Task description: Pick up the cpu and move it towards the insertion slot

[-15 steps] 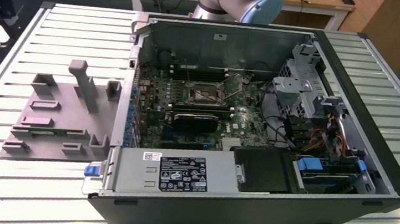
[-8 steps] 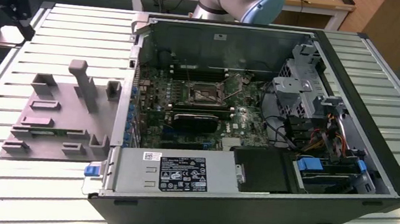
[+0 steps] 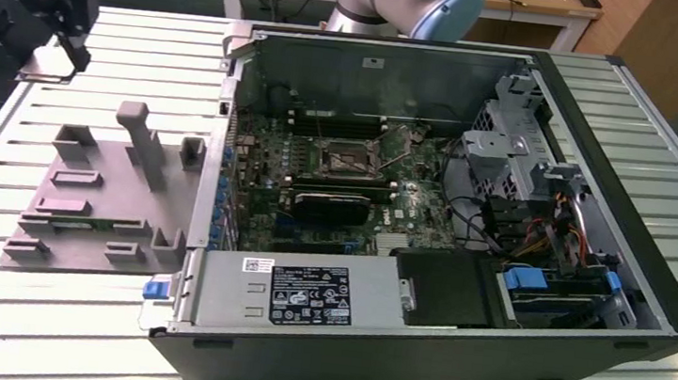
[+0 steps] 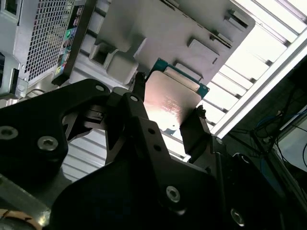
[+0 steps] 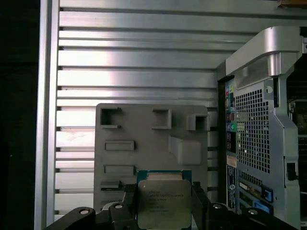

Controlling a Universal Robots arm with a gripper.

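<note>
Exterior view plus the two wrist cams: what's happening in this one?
The gripper is shut on the cpu, a finger on each side, in both wrist views. In the exterior view it hangs over the table, to the exterior view's left of the open computer case, beyond the grey fixture. The insertion slot sits on the board inside the case, well away from the cpu.

I count one cpu point(image 5: 162, 206), one insertion slot point(image 3: 345, 158), one grey fixture point(image 3: 84, 211), one open computer case point(image 3: 421, 369), one claw point(image 5: 164, 190) and one surface point(image 3: 138, 55).
</note>
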